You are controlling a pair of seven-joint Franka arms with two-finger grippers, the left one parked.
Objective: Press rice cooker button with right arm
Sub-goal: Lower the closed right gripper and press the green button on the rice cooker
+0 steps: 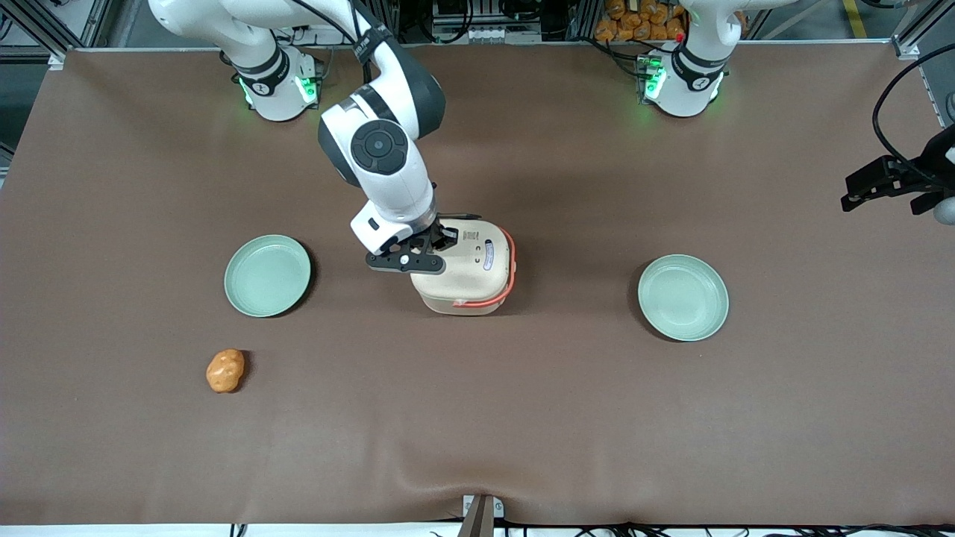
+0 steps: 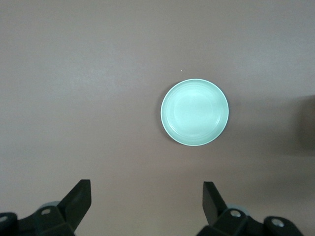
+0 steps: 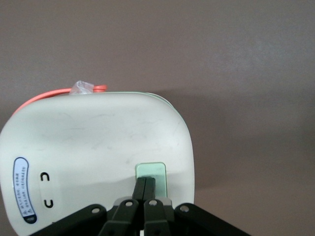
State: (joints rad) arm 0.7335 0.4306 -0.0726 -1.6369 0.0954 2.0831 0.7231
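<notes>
Front view: right arm [image 1: 380,149] hangs over the rice cooker [image 1: 466,272] mid-surface [image 1: 477,418], gripper [image 1: 440,242] at the lid's 10 o'clock edge. Wrist view: gripper [image 3: 145,189] fingers pressed together, tips touching the button [image 3: 153,171] from 6 o'clock.

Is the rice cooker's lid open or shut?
Shut. The cream lid covers the rice cooker, and the closed gripper rests its fingertips on the button.
</notes>
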